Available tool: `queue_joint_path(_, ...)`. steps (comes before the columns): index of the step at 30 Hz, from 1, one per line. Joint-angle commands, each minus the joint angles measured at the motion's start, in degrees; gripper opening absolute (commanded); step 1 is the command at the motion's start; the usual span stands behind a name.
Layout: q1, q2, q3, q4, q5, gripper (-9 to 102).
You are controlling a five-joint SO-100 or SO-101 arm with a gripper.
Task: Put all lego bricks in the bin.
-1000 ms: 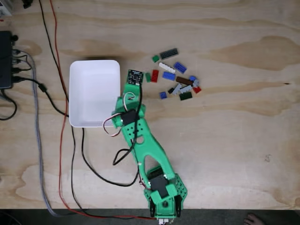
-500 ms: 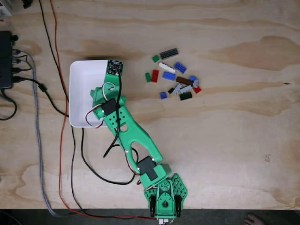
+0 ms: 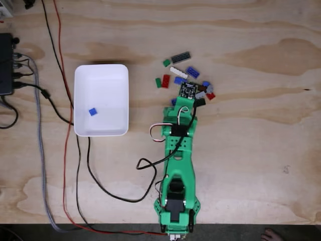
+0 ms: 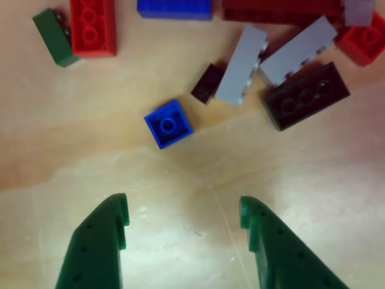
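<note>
Fixed view: studded plastic lego bricks (image 3: 181, 70) lie clustered on the plywood bench (image 3: 251, 140) nearer its far edge; one small blue brick (image 3: 92, 112) sits inside the smooth white bin (image 3: 80, 100) with rounded corners. The green arm (image 3: 176, 170) covers several bricks. The gripper (image 4: 183, 217) hangs spread, empty, near a square blue brick (image 4: 168, 123).

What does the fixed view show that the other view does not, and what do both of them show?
Only the fixed view shows the white bin with one blue brick inside it, the whole green arm, the cables, and the black box at the left edge. Only the other view shows the open gripper, its green fingers apart above the bare wood, and the hollow underside of a small blue brick just ahead. Both show the brick pile on the wooden table, including the red brick beside a green one.
</note>
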Motion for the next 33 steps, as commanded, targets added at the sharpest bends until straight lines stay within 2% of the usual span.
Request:
queue_joint_path(1, -1.3, 0.4, 4.2, -11.2, -3.7, 21)
queue_joint_path(15, -2.9, -25.0, -11.8, -17.4, -8.5, 21)
queue_joint_path(18, -3.5, -26.8, -12.9, -17.5, -9.4, 17)
queue_joint_path(23, -4.7, -25.2, -11.6, -16.1, -10.5, 4)
queue_joint_path(25, -4.8, -23.5, -10.9, -14.2, -10.5, 13)
queue_joint_path(27, -4.6, -22.5, -10.4, -13.9, -10.5, 16)
queue_joint_path(31, -3.8, -21.1, -9.5, -14.4, -10.9, 16)
queue_joint_path(33, -3.7, -20.5, -8.7, -14.2, -11.2, 13)
